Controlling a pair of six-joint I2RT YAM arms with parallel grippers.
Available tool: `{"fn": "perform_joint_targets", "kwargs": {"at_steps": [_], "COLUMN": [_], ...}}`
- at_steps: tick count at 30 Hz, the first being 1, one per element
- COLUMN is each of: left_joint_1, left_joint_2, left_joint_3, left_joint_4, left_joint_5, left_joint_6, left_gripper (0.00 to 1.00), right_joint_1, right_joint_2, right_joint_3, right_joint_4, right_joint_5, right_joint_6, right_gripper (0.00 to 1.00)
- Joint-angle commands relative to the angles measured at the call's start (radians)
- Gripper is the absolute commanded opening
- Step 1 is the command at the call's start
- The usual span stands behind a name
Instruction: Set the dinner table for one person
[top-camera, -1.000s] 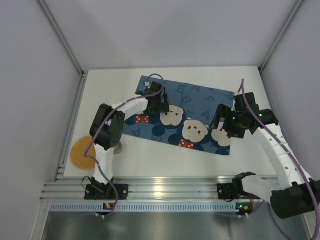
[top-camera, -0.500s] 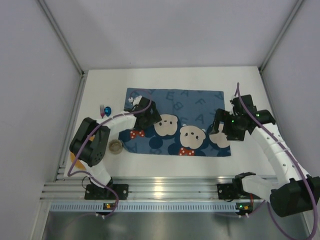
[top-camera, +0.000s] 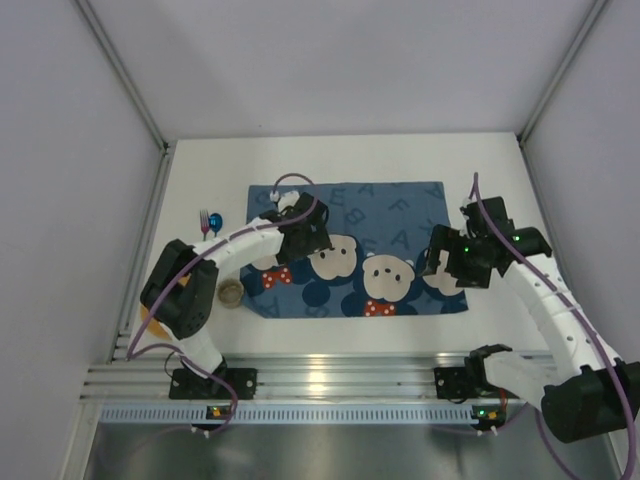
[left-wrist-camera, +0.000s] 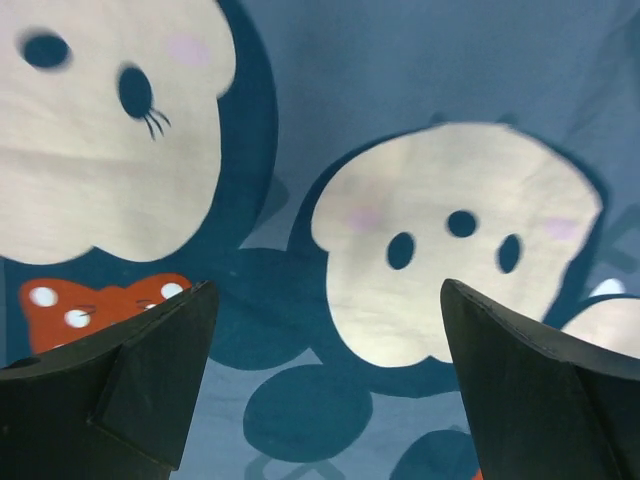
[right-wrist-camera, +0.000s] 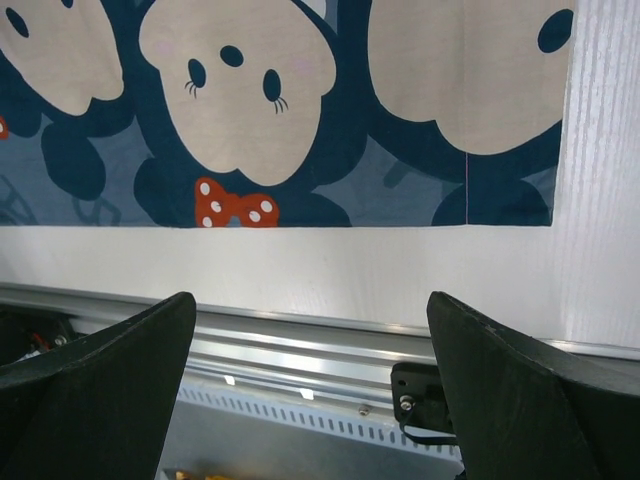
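The white dinner table (top-camera: 200, 165) carries a dark-blue cartoon-mouse placemat (top-camera: 390, 215) lying flat and square to the near edge. It fills the left wrist view (left-wrist-camera: 300, 200) and the top of the right wrist view (right-wrist-camera: 330, 190). My left gripper (top-camera: 306, 238) hovers over the placemat's left half, open and empty, with fingers (left-wrist-camera: 130, 390) wide apart. My right gripper (top-camera: 447, 264) is at the placemat's right near corner, open and empty, with fingers (right-wrist-camera: 100, 390) spread over the table's near strip (right-wrist-camera: 400, 270).
A fork and a blue spoon (top-camera: 210, 220) lie left of the placemat. A small round cup (top-camera: 231, 292) stands at its near left corner. An orange plate (top-camera: 147, 318) is mostly hidden under the left arm. The ribbed silver rail (top-camera: 330, 380) runs along the near edge.
The placemat has turned from tilted to square with the table edge and shifted left. The left arm swung with it, uncovering the fork and spoon and hiding the orange plate.
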Motion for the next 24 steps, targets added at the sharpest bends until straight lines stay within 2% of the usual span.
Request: {"fn": "perform_joint_targets", "kwargs": {"at_steps": [1,3,4,7,8,11,16,20,24], "left_joint_1": [-0.005,0.003,0.012,0.128,0.160,0.185,0.278,0.320,0.340], "left_joint_2": [-0.096,-0.138,-0.174,-0.239,-0.254,-0.339,-0.529,-0.603,-0.633], "left_joint_3": [0.154,0.157,0.150,0.093,0.081,0.032,-0.143,-0.229,-0.287], "left_joint_4": [-0.158,-0.183,-0.244,-0.281,-0.318,-0.396,-0.422,-0.438,-0.456], "left_joint_5": [-0.161,-0.236,-0.293,-0.203,-0.227,-0.288,-0.256,-0.233,-0.224], "left_joint_6": [0.062,0.050,-0.035,-0.001,-0.022,-0.073,-0.130,-0.136,-0.159], "left_gripper": [0.98,0.98,0.98,0.96,0.95,0.96,0.94,0.89,0.88], "right_joint_1": [-0.013,-0.014,-0.014,-0.013,-0.013,-0.013,-0.014,-0.014,-0.014], "right_joint_2": [-0.031,-0.037,-0.040,-0.043,-0.044,-0.051,-0.060,-0.070,-0.081], "right_joint_3": [0.002,0.002,0.002,-0.001,-0.003,-0.010,-0.038,-0.058,-0.075], "right_joint_4": [0.007,0.005,0.005,0.005,0.005,0.007,0.008,0.008,0.007], "right_joint_5": [0.009,0.009,0.010,0.012,0.010,0.007,0.000,-0.013,-0.020], "right_joint_6": [-0.017,-0.017,-0.016,-0.017,-0.017,-0.017,-0.017,-0.017,-0.020], "right_gripper": [1.00,1.00,1.00,1.00,1.00,1.00,1.00,1.00,1.00]}}
